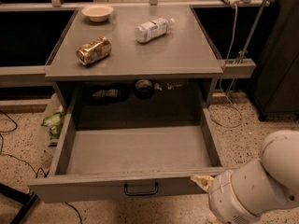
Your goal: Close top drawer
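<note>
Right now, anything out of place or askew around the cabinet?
The top drawer stands pulled far out, with a few things at its back. On the cabinet top a can and a plastic bottle lie on their sides. A green wrapper sits on the floor left of the cabinet. The gripper is at the drawer's front right corner.

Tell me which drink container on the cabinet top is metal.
The gold can, left of the plastic bottle. The gripper is at the front-right corner of the top drawer.

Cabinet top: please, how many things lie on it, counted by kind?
Bowl: 1
Can: 1
Bottle: 1
Total: 3
The tool, not counted, is at the front right corner of the open top drawer.
</note>
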`<state>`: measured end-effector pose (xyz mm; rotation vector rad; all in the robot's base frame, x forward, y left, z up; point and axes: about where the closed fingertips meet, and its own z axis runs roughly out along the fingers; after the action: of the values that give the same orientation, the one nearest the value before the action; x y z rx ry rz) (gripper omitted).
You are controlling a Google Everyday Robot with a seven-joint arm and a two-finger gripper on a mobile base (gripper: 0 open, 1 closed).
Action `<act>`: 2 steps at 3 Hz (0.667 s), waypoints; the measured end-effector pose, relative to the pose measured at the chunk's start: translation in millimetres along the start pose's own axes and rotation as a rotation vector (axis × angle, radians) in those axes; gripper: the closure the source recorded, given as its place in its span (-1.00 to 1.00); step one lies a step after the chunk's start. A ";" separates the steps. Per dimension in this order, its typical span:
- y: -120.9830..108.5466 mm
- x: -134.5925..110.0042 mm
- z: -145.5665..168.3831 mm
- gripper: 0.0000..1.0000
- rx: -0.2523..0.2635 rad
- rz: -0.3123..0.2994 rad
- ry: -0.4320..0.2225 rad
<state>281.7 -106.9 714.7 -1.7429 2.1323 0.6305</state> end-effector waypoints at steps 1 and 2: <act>6.0 3.1 22.5 -1.00 -0.050 -0.020 -0.022; -5.6 8.9 42.2 -1.00 -0.071 -0.042 -0.032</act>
<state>283.9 -93.3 673.4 -1.7966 2.0703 0.7270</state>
